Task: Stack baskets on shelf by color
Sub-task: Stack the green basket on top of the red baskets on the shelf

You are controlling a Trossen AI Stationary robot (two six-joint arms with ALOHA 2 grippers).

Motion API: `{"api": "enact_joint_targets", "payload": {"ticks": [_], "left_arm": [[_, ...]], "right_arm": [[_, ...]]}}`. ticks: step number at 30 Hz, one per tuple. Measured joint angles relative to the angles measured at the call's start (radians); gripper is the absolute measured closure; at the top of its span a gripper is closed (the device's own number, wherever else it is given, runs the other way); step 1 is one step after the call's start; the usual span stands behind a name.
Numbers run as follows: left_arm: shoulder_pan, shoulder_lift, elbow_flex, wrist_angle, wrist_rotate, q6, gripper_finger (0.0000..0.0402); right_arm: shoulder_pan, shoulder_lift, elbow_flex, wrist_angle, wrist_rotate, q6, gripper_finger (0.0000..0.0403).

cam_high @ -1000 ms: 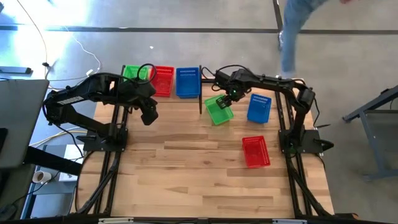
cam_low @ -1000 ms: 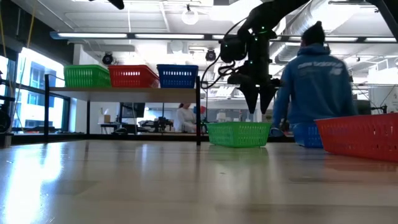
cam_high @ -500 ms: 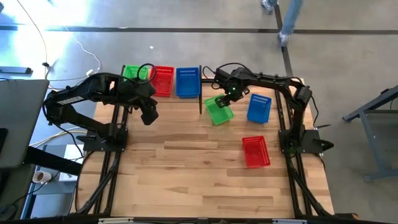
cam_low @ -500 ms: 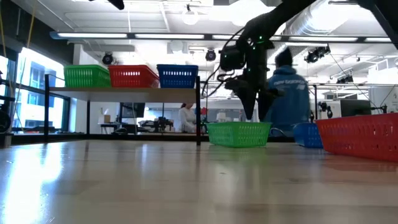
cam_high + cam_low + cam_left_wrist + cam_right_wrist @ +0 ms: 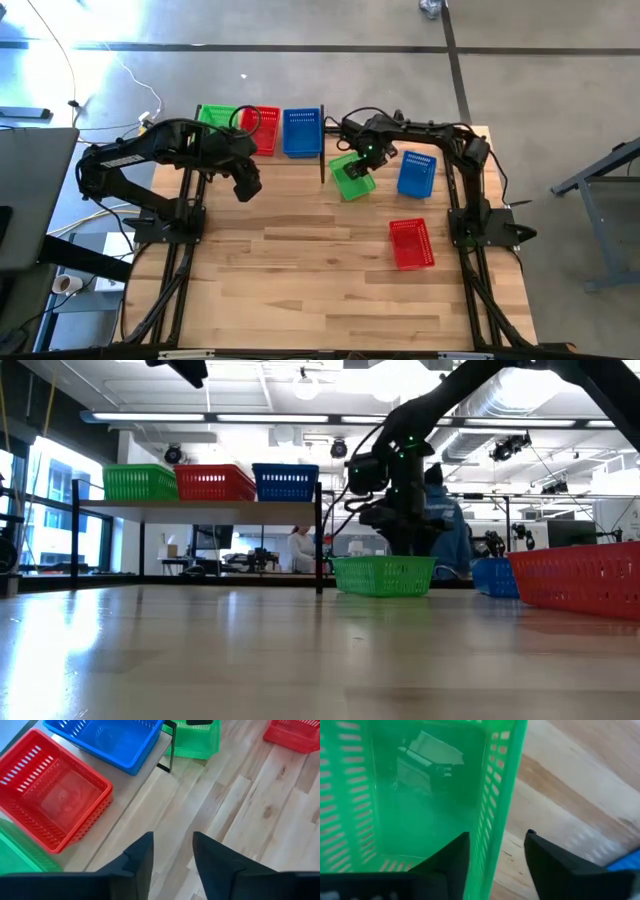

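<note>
Your shelf [image 5: 262, 151] carries a green [image 5: 214, 116], a red [image 5: 263, 130] and a blue basket [image 5: 301, 131] side by side, so each colour has its place started; whether any of those is already a stack of more than one, you cannot tell from above. Three baskets sit down on the tabletop [image 5: 300, 260]: the loose green basket [image 5: 352, 177] just beside the shelf's end post, the loose blue basket [image 5: 417, 174] next to it, and the loose red basket [image 5: 410, 243] nearer the front. Your right gripper [image 5: 495, 855] is down at the loose green basket with its fingers parted, one inside and one outside the lattice wall, straddling it but not clamped that you can see. Your left gripper [image 5: 170, 857] hangs open and empty over the front edge of the shelf. By my reckoning you've three baskets left to lift, green likely first.
</note>
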Motion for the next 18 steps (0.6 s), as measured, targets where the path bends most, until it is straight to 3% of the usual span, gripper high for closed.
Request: {"api": "enact_joint_targets", "payload": {"ticks": [9,18], "left_arm": [[0.000,0.000,0.000,0.000,0.003,-0.003,0.0268],[0.000,0.000,0.000,0.001,0.004,-0.058,0.0270]], "right_arm": [[-0.006,0.002,0.000,-0.055,0.028,0.000,0.0392],[0.004,-0.089,0.001,-0.130,0.111,0.083,0.0399]]}}
